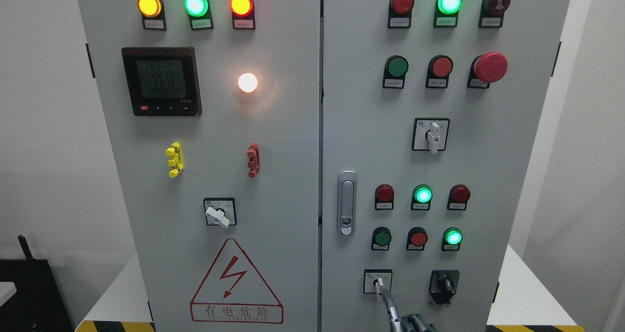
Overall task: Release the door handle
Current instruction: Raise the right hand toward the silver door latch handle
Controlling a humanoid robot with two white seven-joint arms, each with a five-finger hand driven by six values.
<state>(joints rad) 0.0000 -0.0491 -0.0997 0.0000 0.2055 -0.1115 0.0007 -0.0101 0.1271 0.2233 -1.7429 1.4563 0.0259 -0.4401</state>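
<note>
Door handle (346,202): silver lever, upright, lying flush in its recess on the right door (493,176), just beside the seam with the left door (273,185). Nothing touching it. Door looks closed and level with its neighbour.

Right hand (404,321): below the door handle and to its right, at the bottom edge of the view, well apart from the handle. Mostly cut off by the frame. Cannot tell how far the fingers are open, nor whether anything is held; nothing seen in its grasp. One slim grey tip reaches up to the white lever of the small selector switch (377,281), directly below and slightly right of the handle. Touching or only overlapping in view: cannot tell.

Left hand: not in view.

Judgement: release of the handle looks not yet begun; the right hand has yet to reach it.

Risks:
- Catching the selector switch lever on the way to the handle and turning it, caused by moving off sideways or upward instead of straight away from the panel.
- Brushing the black rotary switch (443,285), lower right of the handle, if swinging right.
- Bumping the red and green push buttons (418,238), right of and below the handle, if lifting close to the door face.
- Live panel, lamps lit: any stray contact could switch a circuit.
</note>
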